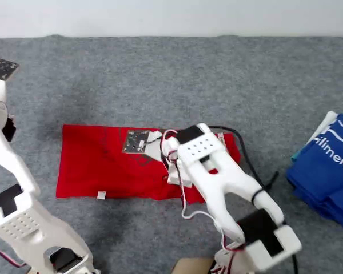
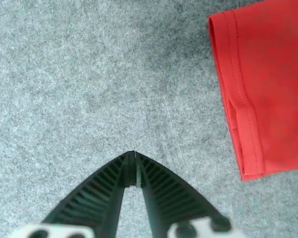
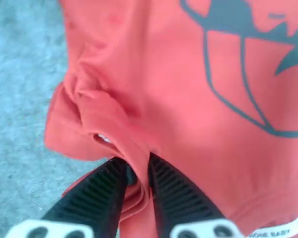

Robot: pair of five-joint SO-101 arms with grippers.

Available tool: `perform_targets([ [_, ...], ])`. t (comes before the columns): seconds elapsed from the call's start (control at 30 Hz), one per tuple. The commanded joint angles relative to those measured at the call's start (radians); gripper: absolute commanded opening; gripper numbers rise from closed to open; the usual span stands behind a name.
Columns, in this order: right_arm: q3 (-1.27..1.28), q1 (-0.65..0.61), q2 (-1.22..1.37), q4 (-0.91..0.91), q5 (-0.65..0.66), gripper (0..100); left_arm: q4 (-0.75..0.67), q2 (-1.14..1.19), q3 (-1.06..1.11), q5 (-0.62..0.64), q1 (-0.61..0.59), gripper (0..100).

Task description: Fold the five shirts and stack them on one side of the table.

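Red shirt (image 1: 103,162) lies spread on the counter (image 1: 160,74). My left pincer (image 2: 134,154) hangs closed and empty just beside its hem. My right pincer (image 3: 137,171) clamps a bunched fold, probably to carry it over. Blue shirts (image 1: 323,182) sit stacked far right, where the pile belongs.

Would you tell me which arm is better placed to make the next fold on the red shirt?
Right: the right tool is shut on the shirt, while the left tool is shut over bare table beside it.
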Motion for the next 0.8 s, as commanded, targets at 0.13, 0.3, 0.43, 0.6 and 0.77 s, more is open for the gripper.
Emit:
perform_targets([
  [0.13, -0.213, 0.082, 0.119, 0.005, 0.009, 1.5, 0.028, -0.015, -0.039, 0.003, -0.021, 0],
  [0.3, -0.273, 0.093, 0.197, 0.005, 0.005, 6.9, 0.028, -0.017, 0.002, 0.003, -0.020, 0],
  [0.43, -0.292, 0.110, 0.242, 0.005, -0.049, 15.6, 0.028, -0.017, 0.013, 0.003, -0.020, 0],
  [0.6, -0.365, 0.137, 0.272, 0.005, -0.097, 20.6, 0.028, -0.017, 0.013, 0.003, -0.017, 0],
  [0.77, -0.473, 0.183, 0.283, 0.005, -0.110, 20.6, 0.028, -0.017, 0.013, 0.003, -0.015, 0],
])
